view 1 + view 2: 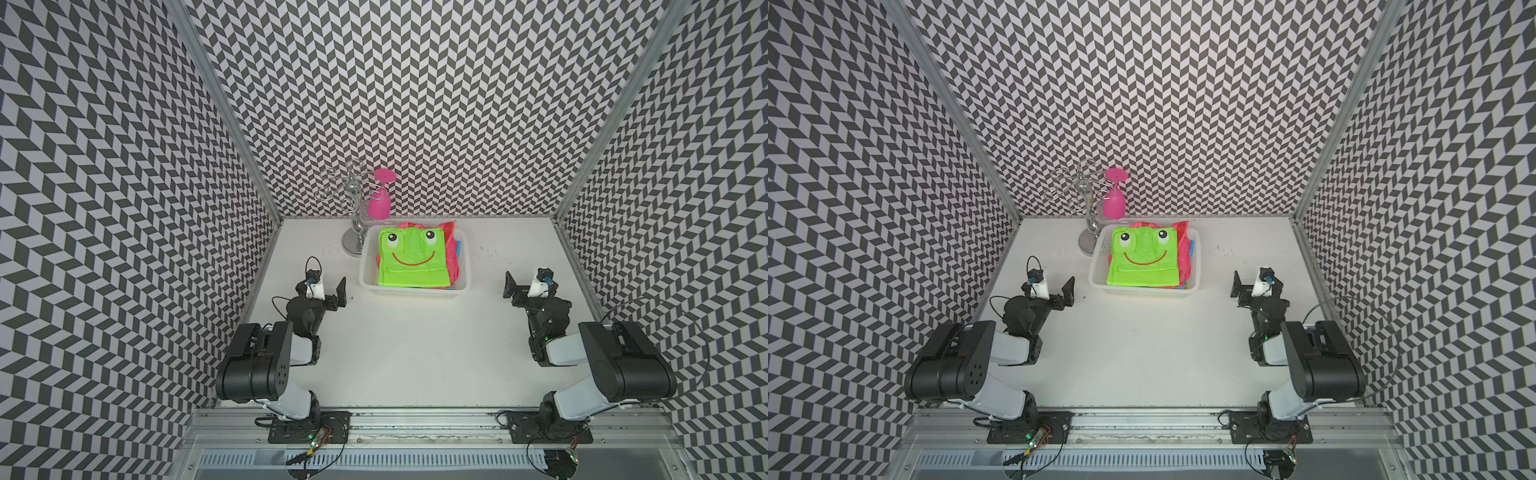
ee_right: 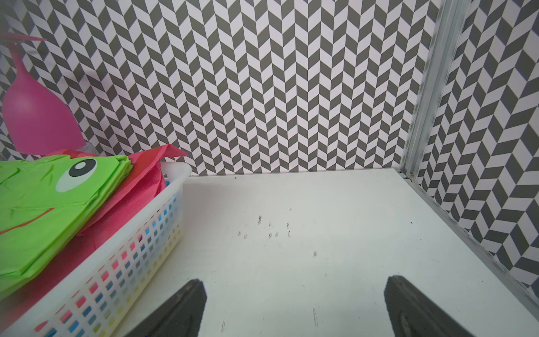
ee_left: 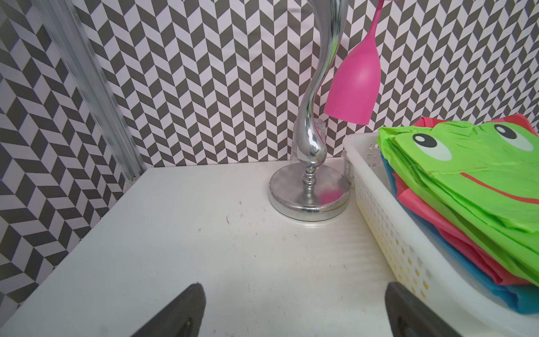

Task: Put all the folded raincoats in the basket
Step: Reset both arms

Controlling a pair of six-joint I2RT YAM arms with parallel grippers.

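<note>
Since the folded green raincoat [image 1: 409, 259] already lies atop the stack inside the basket [image 1: 368, 266] (frog face up), I judge placing done; my left fingers [image 1: 340, 292] and right fingers [image 1: 509, 284] hang wide and empty, flanking it, so next calls only for backing off clear of its rim.

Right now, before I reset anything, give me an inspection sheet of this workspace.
Surface: white table, with small dark scuff marks.
Job's things: white basket holds a folded stack, with the green frog-face raincoat on top and a pink layer and blue layer beneath.
Clutter: chrome glass rack at the basket's far corner, with a pink goblet hanging upside down from it.
Grippers: left gripper and right gripper are open and empty, either side of the basket.
Cables: black cable loop at the left wrist, apart from the basket.
Surroundings: chevron-patterned walls on three sides.
</note>
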